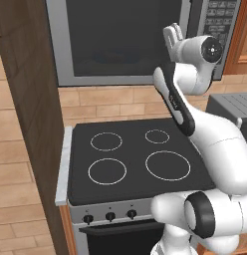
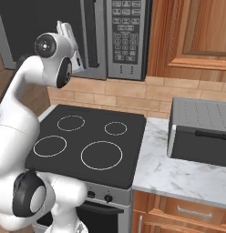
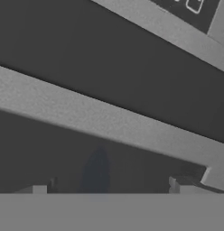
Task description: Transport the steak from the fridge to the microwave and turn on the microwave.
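Observation:
The microwave [image 1: 120, 45] hangs above the stove, a silver-grey box with dark glass and a button keypad [image 2: 126, 32]. Its door looks closed, and the dark vertical handle [image 2: 89, 32] stands beside the keypad. My gripper [image 1: 173, 34] is raised in front of the door's right part, close to the handle, fingers pointing at the glass. In the hand view the gripper [image 3: 109, 187] is open with nothing between its tips, and dark glass and a grey frame bar [image 3: 109, 122] sit very close ahead. The steak is hidden and the fridge is out of view.
A black four-ring stove [image 1: 135, 154] with front knobs lies below the arm. A grey box appliance [image 2: 201, 132] stands on the marble counter [image 2: 178, 177] to the right. A wooden cabinet [image 2: 192, 36] is right of the microwave, and a dark wood panel [image 1: 31, 99] rises on the left.

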Controlling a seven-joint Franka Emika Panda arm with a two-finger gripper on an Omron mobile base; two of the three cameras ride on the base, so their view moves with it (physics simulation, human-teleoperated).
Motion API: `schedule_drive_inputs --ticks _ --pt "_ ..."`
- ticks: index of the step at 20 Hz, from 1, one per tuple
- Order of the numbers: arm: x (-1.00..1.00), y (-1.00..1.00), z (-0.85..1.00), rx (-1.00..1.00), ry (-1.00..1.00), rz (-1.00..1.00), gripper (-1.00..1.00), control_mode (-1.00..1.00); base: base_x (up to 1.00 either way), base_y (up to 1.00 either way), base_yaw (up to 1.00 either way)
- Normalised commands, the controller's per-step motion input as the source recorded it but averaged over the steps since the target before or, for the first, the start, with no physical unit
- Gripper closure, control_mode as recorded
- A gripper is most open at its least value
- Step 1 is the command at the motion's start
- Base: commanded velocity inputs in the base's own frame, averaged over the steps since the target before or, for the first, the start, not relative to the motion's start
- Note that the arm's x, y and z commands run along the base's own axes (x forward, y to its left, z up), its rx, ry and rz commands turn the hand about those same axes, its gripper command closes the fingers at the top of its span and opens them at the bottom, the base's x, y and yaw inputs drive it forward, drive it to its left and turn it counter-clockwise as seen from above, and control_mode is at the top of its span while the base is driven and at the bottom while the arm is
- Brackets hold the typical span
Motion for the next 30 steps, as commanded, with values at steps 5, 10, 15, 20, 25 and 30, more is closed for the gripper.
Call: schedule_drive_inputs --ticks 5,10,15,20,25,30 --pt "0.3 0.0 0.0 0.0 0.03 0.15 -1.0 -1.0 0.0 0.0 0.0" --pt "0.34 0.0 0.0 0.0 0.03 0.11 -1.0 -1.0 0.0 0.0 0.0" --pt "0.26 0.0 0.0 0.0 0.03 0.07 -1.0 -1.0 0.0 0.0 0.0" --pt "0.09 0.0 -0.01 0.0 0.01 0.05 -1.0 -1.0 0.0 0.0 0.0" --pt "-0.13 0.01 -0.09 0.0 0.0 0.05 -1.0 -1.0 0.0 0.0 0.0" --pt "-0.28 0.01 -0.01 0.0 0.0 0.0 -1.0 -1.0 0.0 0.0 0.0"
